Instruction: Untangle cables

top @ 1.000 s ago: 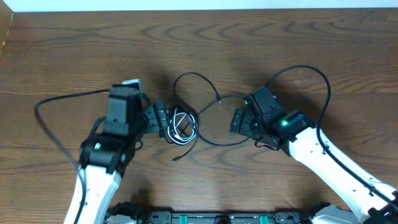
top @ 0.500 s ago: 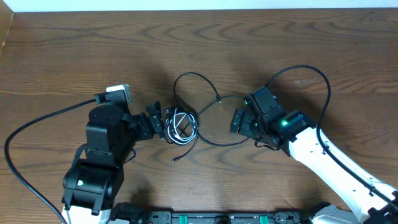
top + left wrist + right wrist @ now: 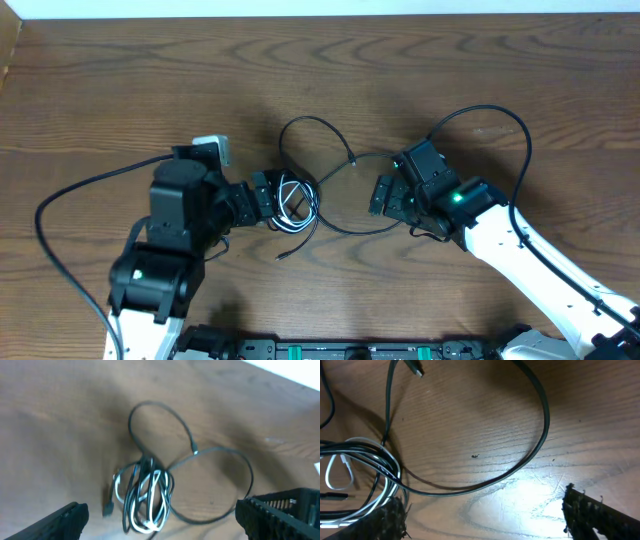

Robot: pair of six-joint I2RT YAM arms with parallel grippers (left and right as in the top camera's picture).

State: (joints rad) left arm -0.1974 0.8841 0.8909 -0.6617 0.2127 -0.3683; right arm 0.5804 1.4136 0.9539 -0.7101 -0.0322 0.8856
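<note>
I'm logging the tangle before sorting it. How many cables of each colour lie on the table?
Black cables: 2
White cable: 1
Total: 3
The knot hides parts of each, so the black count is a best reading.

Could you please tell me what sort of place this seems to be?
Most likely a robotics lab workbench: a plain wooden table, the robot's open left gripper and right gripper on either side of a small tangle of cables, and a black equipment rail along the near edge.
</note>
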